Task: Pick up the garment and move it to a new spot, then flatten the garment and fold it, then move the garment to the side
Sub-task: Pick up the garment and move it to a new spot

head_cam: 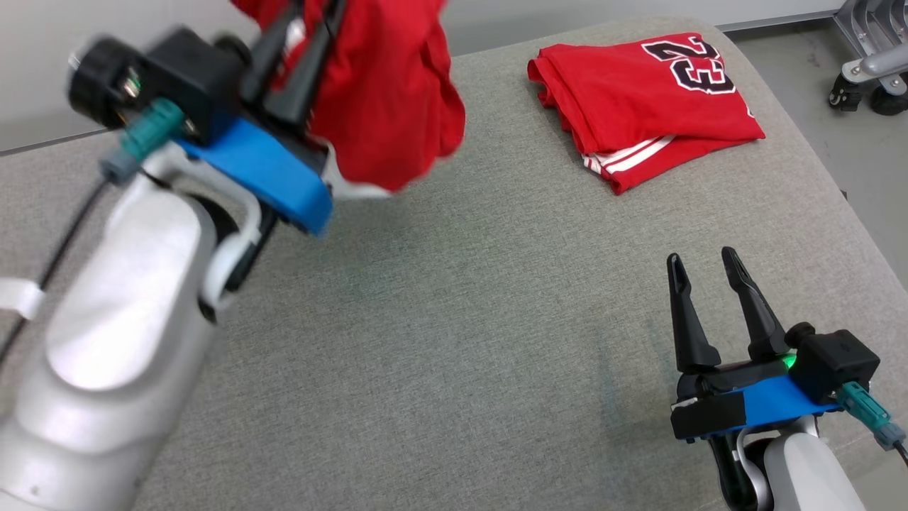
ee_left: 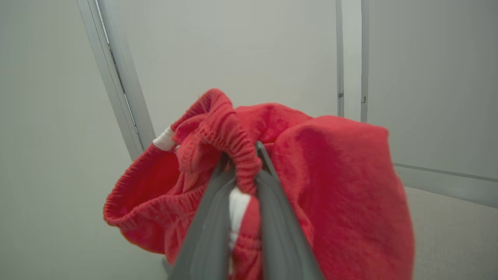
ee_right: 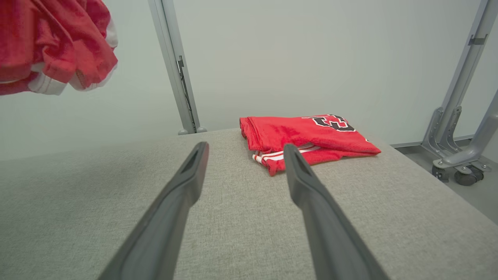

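The garment (head_cam: 386,92), red shorts with an elastic waistband and white trim, hangs bunched in the air above the far left of the grey padded table (head_cam: 454,319). My left gripper (head_cam: 301,42) is raised there and shut on its waistband; in the left wrist view the fingertips (ee_left: 243,155) pinch the gathered elastic of the garment (ee_left: 342,186). Low at the near right, my right gripper (head_cam: 704,261) stands open with nothing between its fingers. The right wrist view has the right gripper (ee_right: 245,149) over bare table (ee_right: 233,233) and the hanging garment (ee_right: 58,42) at its upper left.
A folded red jersey (head_cam: 638,99) with a black and white number lies at the table's far right, ahead of the right gripper (ee_right: 307,134). A wheeled metal stand (head_cam: 869,71) is on the floor past the table's right edge. A grey post (ee_right: 175,66) rises behind the table.
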